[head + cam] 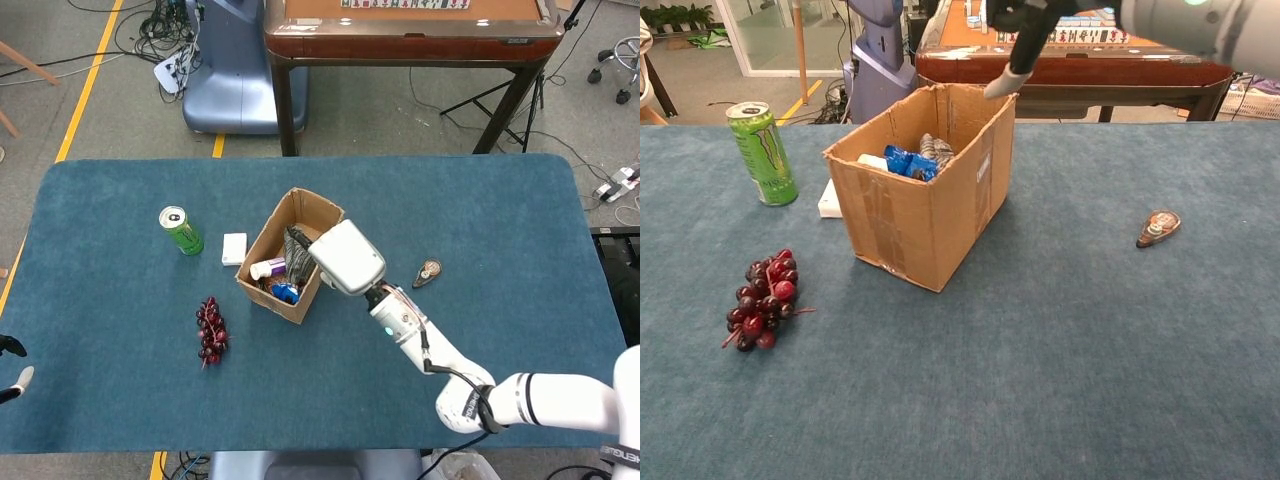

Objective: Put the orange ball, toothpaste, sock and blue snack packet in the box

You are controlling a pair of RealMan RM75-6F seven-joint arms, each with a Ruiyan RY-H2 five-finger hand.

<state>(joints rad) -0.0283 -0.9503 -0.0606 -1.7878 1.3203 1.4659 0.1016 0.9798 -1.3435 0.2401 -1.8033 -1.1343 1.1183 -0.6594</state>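
Fingers (1012, 68) of right hand (1025, 20) spread above box (930, 215), blue snack packet (910, 163) inside

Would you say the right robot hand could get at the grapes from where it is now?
Probably yes. The right robot hand hangs above the box rim holding nothing, and the grapes lie in the open on the table beyond the box; it would only need to clear the box.
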